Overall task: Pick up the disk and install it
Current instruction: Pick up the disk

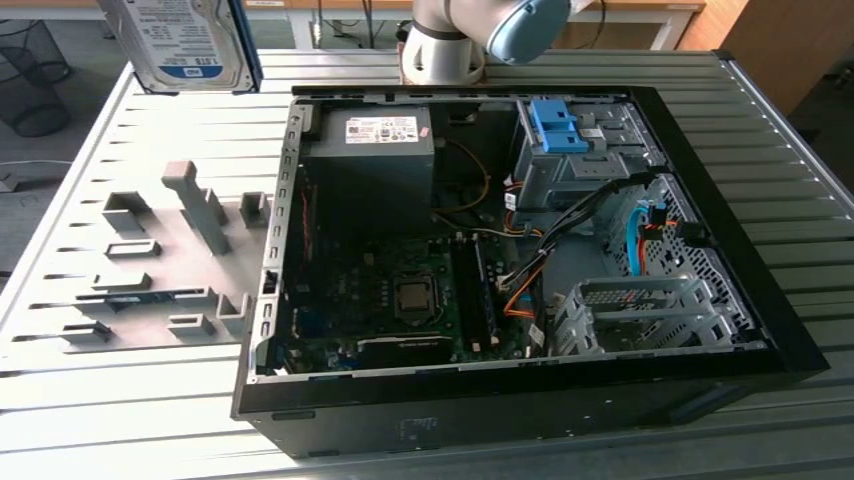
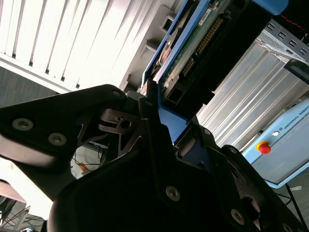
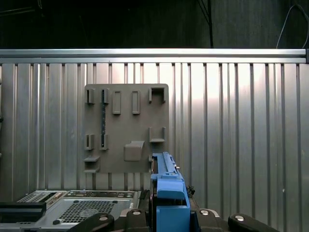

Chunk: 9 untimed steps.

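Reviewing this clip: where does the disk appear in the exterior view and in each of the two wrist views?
Exterior view: the disk is high at the exterior view's left, label facing the camera, above the ribbed table.
First wrist view: the disk is edge-on, its blue carrier clamped in the hand.
Second wrist view: the disk is close up, circuit-board side showing, in the hand.
Shared landmark: the ribbed table.

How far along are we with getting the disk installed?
Done: the pickup. The disk is off the table, up in the air at the exterior view's upper left. In hand: the gripper is shut on its blue carrier in the first wrist view. Left: the install itself; the disk is outside the open computer case, away from the drive bay with the blue bracket.
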### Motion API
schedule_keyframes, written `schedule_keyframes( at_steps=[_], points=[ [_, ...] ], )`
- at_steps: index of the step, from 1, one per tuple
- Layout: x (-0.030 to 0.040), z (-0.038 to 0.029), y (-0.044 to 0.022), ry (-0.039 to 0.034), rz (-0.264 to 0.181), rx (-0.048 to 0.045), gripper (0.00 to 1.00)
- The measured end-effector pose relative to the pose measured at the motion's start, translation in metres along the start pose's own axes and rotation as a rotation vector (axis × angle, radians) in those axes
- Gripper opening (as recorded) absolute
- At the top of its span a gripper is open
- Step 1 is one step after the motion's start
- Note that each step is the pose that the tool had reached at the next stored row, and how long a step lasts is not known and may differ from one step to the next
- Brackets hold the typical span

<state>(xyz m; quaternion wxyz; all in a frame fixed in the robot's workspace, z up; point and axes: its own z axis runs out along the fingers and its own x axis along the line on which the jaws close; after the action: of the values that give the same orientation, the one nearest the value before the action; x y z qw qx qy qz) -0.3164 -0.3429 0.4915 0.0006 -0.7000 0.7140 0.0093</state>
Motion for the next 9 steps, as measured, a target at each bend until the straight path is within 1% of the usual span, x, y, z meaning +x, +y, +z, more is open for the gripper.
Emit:
schedule_keyframes(
  at_steps=[9],
  points=[
    [-0.0003, -0.0002, -0.0118, 0.0000, 0.000, 0.0000, 0.36]
  ],
)
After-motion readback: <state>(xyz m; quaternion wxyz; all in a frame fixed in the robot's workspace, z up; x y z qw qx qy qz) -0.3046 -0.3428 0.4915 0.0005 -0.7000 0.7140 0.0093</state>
